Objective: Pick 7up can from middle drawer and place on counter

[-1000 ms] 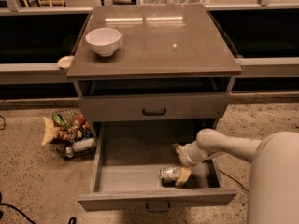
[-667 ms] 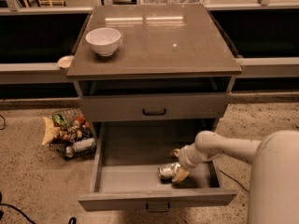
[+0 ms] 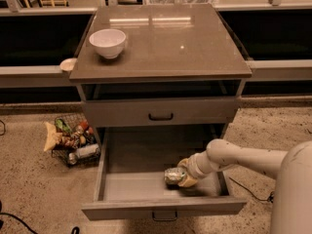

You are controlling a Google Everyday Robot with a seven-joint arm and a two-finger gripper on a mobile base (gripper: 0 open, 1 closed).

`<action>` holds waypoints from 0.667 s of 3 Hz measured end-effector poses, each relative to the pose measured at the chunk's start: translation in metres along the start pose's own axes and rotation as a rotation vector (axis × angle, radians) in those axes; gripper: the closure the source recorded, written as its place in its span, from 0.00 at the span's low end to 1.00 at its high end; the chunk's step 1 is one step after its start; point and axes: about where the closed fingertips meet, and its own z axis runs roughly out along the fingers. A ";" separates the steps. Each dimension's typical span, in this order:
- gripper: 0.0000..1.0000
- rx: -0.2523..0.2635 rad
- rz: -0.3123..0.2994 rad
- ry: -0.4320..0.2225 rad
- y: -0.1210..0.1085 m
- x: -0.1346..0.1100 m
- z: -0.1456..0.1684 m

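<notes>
In the open drawer [image 3: 136, 188], toward its right front, the can [image 3: 172, 175] lies on its side on the floor, with the hand [image 3: 185, 174] right against its right end. Whether the hand has closed on the can I cannot tell. The grasp looks to be the step in hand. Next it needs a firm hold, a lift clear of the drawer's front wall, then a rise to the counter [image 3: 161, 48], away from the bowl [image 3: 108, 43].
</notes>
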 end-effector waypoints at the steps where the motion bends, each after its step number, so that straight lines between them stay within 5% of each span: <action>1: 0.95 0.046 -0.034 -0.063 -0.002 -0.011 -0.028; 2: 1.00 0.107 -0.124 -0.101 0.000 -0.028 -0.088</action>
